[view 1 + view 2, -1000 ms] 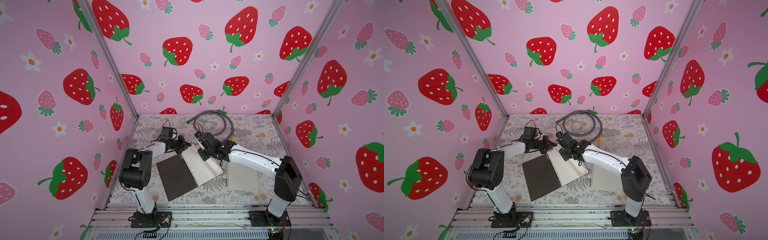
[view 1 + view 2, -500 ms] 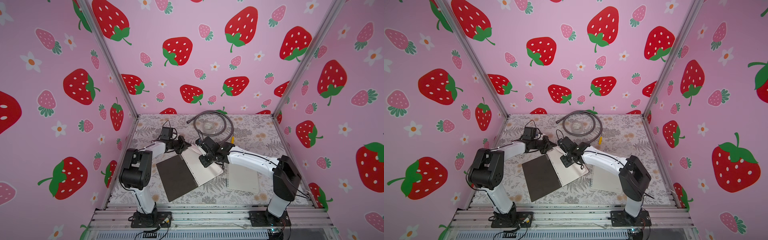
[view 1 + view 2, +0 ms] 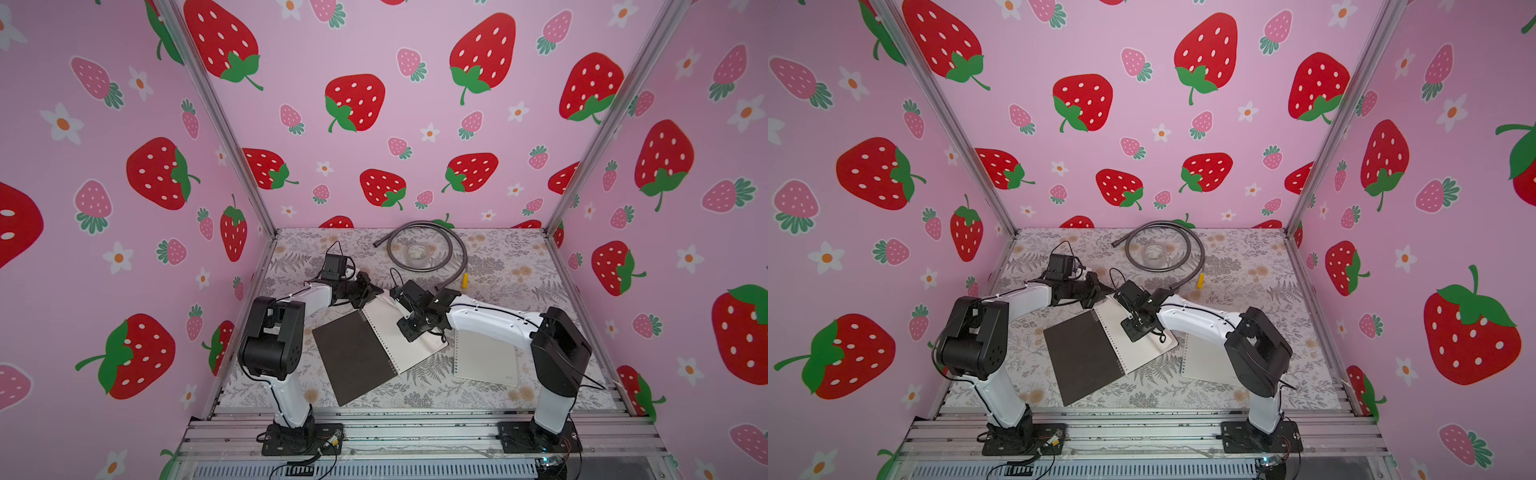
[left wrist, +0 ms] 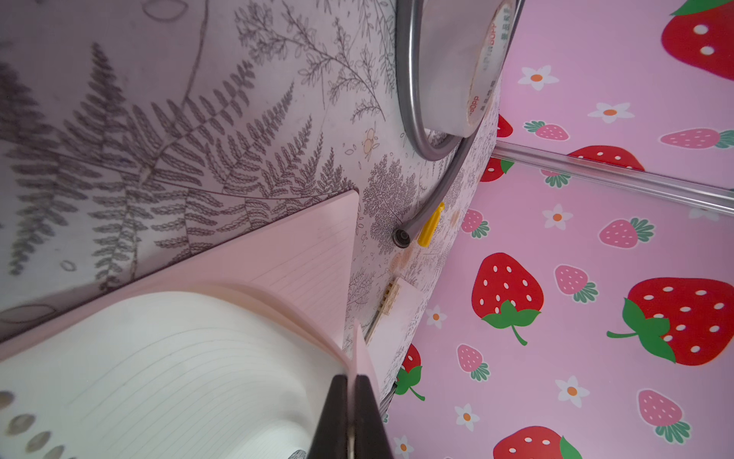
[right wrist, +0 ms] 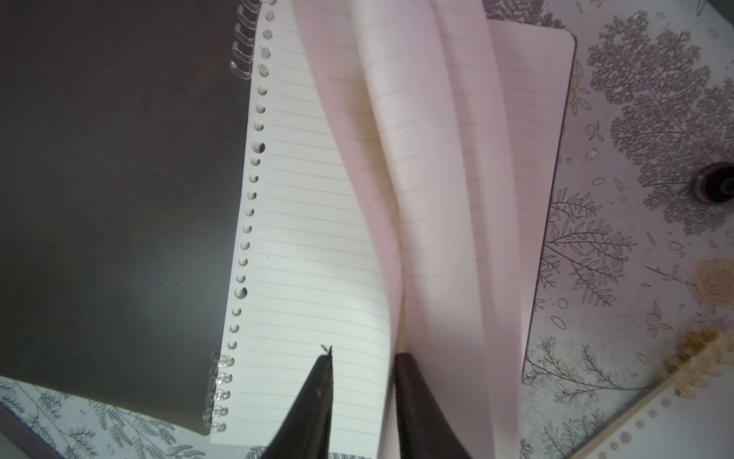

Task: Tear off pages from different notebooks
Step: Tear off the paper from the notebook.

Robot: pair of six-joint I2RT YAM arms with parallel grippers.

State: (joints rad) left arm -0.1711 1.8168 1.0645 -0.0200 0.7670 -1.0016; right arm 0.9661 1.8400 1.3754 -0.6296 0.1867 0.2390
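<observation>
A grey hose [image 3: 462, 253] lies coiled at the far side of the worktop [image 3: 519, 266], which has a fern print. Inside the coil stands a roll of clear tape [image 3: 417, 252]. A small yellow piece [image 3: 465, 281] lies just beside the end of the hose. Pink strawberry walls [image 3: 374, 62] stand on three sides.

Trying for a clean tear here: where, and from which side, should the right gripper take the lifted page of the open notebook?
Probably the raised edge of the page, from above, with the right gripper astride it: the sheet stands curled along its length, held up by the left gripper. The left gripper pinches one corner.
</observation>
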